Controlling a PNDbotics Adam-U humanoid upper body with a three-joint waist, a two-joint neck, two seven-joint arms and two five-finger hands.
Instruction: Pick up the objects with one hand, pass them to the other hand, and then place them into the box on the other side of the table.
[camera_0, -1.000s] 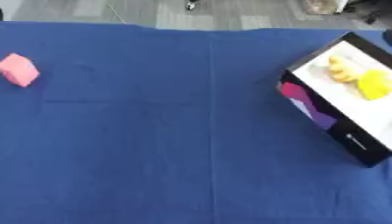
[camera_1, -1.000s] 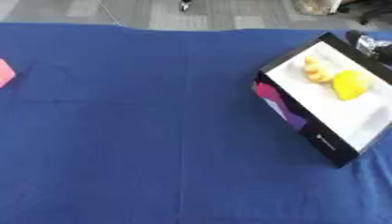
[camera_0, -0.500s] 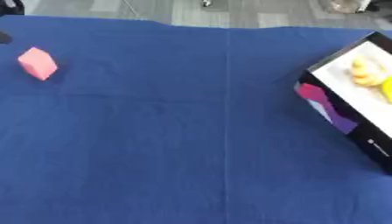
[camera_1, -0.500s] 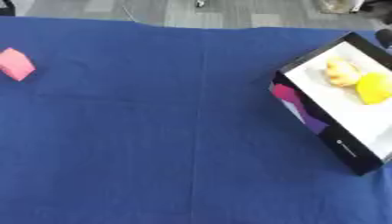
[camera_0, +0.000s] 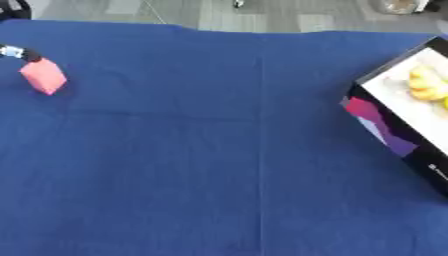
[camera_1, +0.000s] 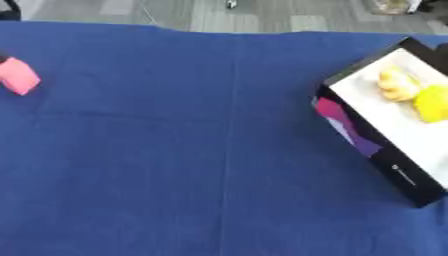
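Note:
A pink block lies on the blue cloth at the far left. A small black and silver part of my left hand shows at the left edge, just above the block and touching or nearly touching its top corner. At the right stands a black box with a white inside and a pink and purple side. Two yellow objects lie in it. A dark bit of my right hand shows at the right edge of the right eye view.
The blue tablecloth covers the whole table, with a crease down its middle. The far edge runs along the top, with grey floor behind it. A dark object sits at the upper left corner.
The whole picture has shifted right, so the camera has turned left. Part of my left hand has come into view beside the pink block.

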